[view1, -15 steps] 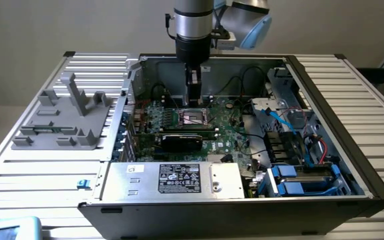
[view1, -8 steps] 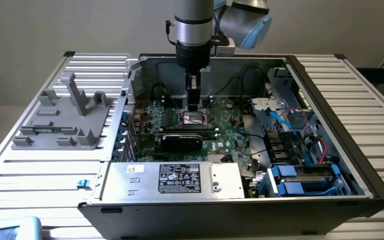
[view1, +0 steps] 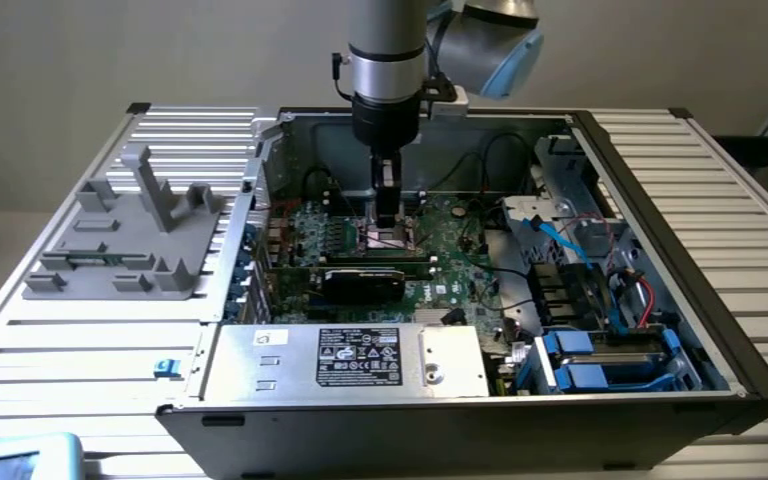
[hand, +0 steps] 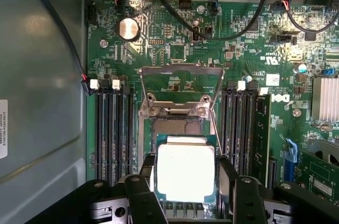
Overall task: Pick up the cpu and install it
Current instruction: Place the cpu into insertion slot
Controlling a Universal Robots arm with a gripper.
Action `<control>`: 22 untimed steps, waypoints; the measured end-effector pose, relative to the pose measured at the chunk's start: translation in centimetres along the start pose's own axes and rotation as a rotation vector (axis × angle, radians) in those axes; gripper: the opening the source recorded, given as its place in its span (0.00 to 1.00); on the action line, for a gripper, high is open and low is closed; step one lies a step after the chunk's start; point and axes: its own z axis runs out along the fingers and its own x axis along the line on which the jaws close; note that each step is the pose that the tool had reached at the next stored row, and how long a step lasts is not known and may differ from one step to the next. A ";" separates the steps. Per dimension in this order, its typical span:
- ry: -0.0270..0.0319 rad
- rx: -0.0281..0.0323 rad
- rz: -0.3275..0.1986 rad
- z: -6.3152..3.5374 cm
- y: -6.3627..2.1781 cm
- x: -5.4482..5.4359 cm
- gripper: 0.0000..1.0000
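The cpu (hand: 185,177), a flat square chip with a bright silver top and a green rim, sits between my gripper's two black fingers (hand: 147,167), which press against its opposite sides. My gripper (hand: 185,163) is shut on it. The chip hovers over or rests at the near part of the dark motherboard socket (hand: 177,124); I cannot tell whether it touches. The socket's metal load frame (hand: 180,70) is swung open. In the exterior view my gripper (view1: 387,230) points straight down into the open computer case, low over the socket (view1: 388,240).
Black memory slots (hand: 112,128) flank the socket on both sides. A black card (view1: 364,280) lies just in front of it. Cables (hand: 222,30) cross the board beyond. A silver power supply (view1: 344,360), blue drive bays (view1: 598,365) and a grey fixture (view1: 131,240) surround the area.
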 end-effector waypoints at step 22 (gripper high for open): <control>0.0092 -0.0006 0.000 2.54 -0.06 0.0 0.56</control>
